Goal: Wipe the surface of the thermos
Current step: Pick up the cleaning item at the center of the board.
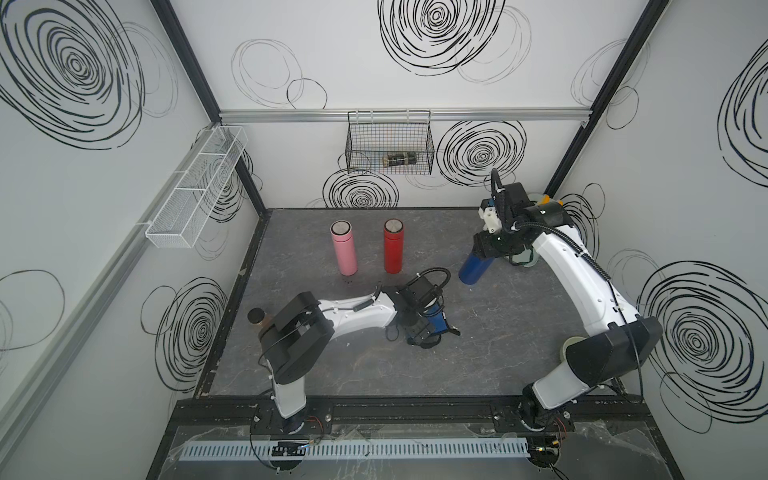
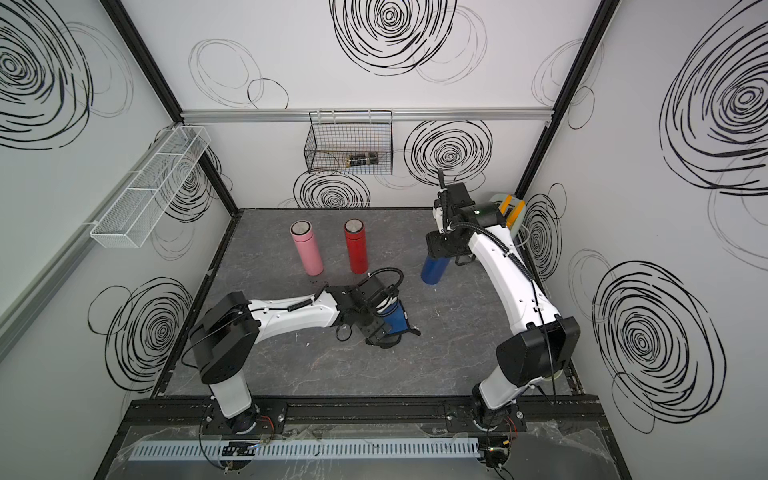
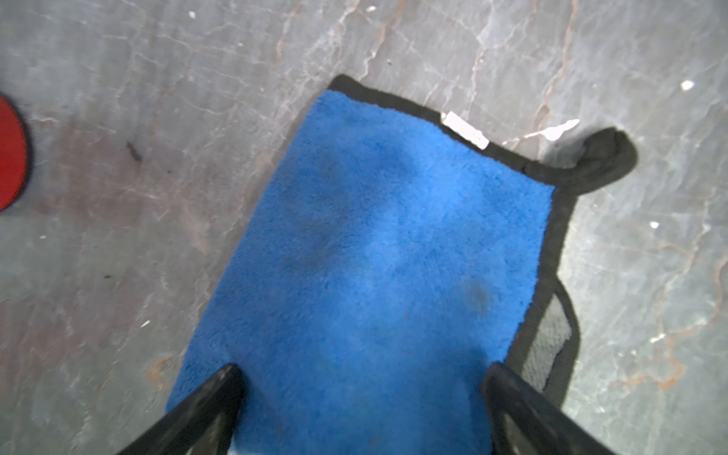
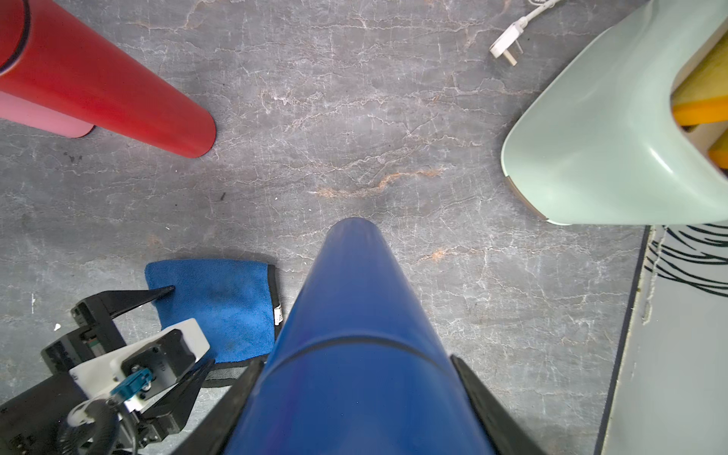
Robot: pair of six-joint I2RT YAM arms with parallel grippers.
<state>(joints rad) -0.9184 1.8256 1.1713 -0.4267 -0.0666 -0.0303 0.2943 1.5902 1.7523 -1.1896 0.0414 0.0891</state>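
Three tall cylindrical thermoses on the grey marbled desk. A pink metal thermos and a red metal thermos stand upright side by side, not touching, near the back. The dark blue metal thermos, the task's thing, is off to the right, well apart from both.

Right claw is clamped on the blue one's upper body from above, jaws part-way wide, a finger pressed on each side. Reads as a steadying hold, so the bottle won't slide or tip when rubbed. Bottle leans a bit in both top views. Can't tell if its base touches the desk or is just off it.

Left claw hangs low over the blue fleece cloth with black edging, jaws spread full wide, nothing held. Cloth lies flat near the desk's middle, in front of the red thermos, well apart from the blue bottle.

My read: wiping not yet begun, cloth pick-up is the step in hand. Flat cloth gives little to pinch, so the fingers likely need to press down and bunch it.
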